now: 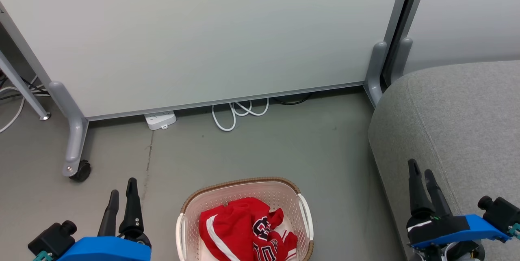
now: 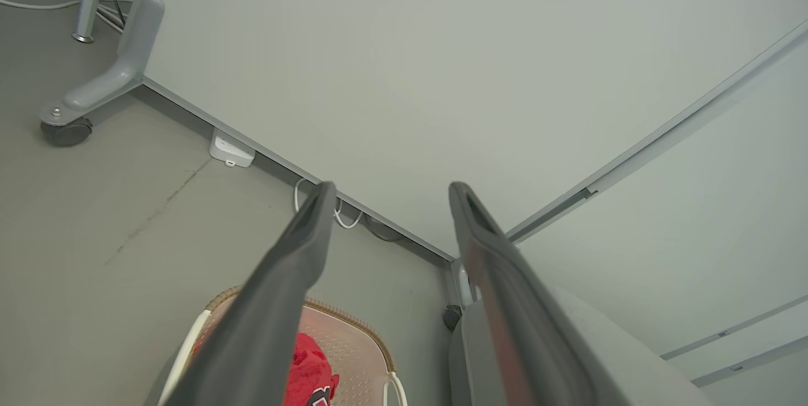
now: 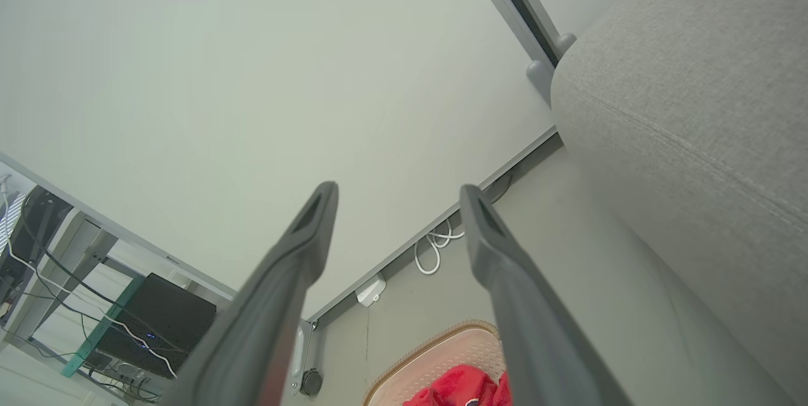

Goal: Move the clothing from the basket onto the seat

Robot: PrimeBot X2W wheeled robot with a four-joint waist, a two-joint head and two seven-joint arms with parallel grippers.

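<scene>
Lying bunched in the basket [image 1: 243, 183] on the floor, the clothing [image 1: 239, 230] is red with white trim, and none of it is on the seat [image 1: 467, 123] at the right. The left gripper [image 1: 122, 186] and right gripper [image 1: 420, 166] hang to either side, well clear, both with fingers spread and holding nothing. The first pick looks not yet begun. Next, one arm must reach down into the basket and close on the cloth.
</scene>
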